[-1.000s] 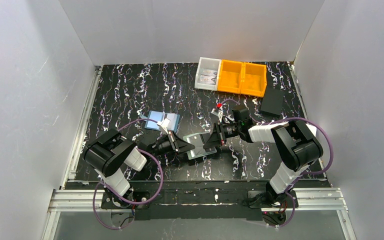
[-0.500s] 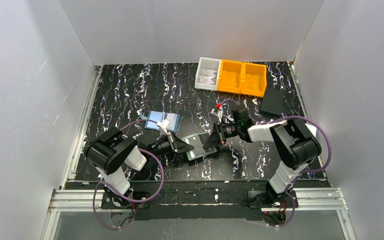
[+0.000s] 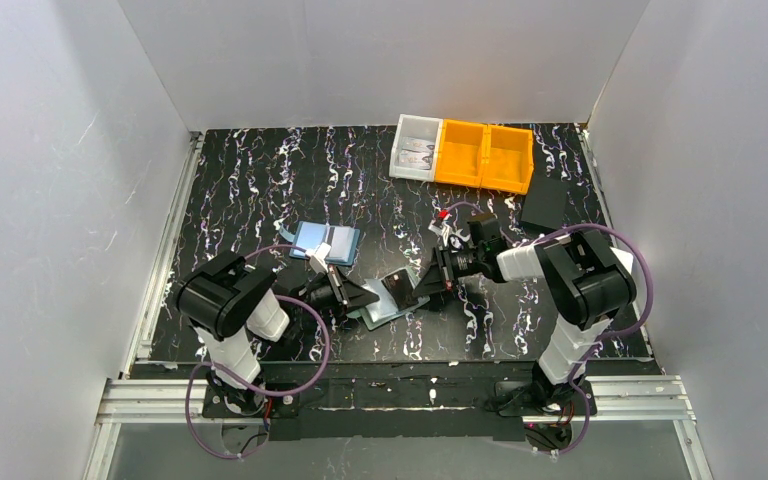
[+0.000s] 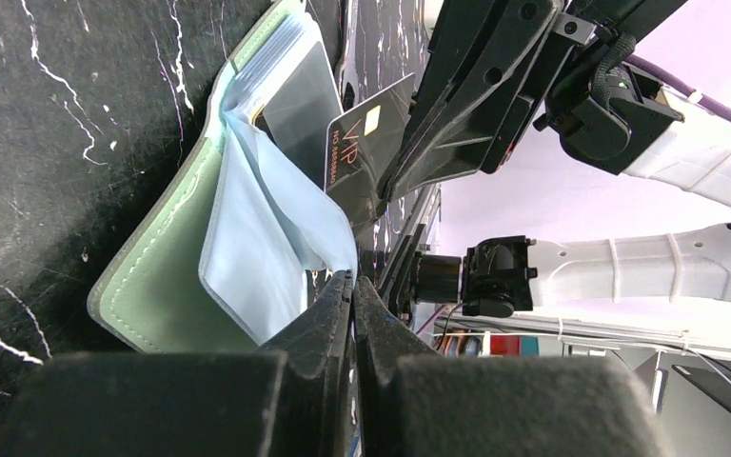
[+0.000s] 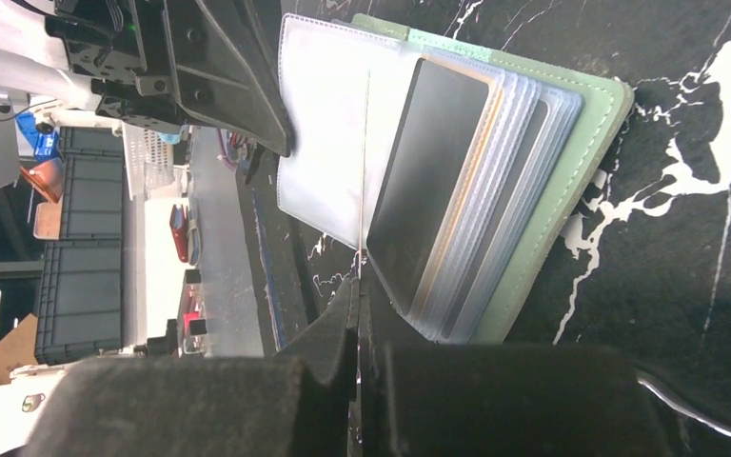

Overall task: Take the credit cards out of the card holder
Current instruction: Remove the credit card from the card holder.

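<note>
The card holder [image 4: 152,286] is sage-green, the credit card [image 4: 357,143] black.

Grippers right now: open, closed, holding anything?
Left gripper: closed, pinching a clear sleeve of the card holder.
Right gripper: closed, holding a black credit card.

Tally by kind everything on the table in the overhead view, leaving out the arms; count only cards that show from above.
orange bins: 2
clear bin: 1
black box: 1
light-blue rectangle with dark stripe: 1
sage-green card holder: 1
black card: 1
Total: 7
</note>
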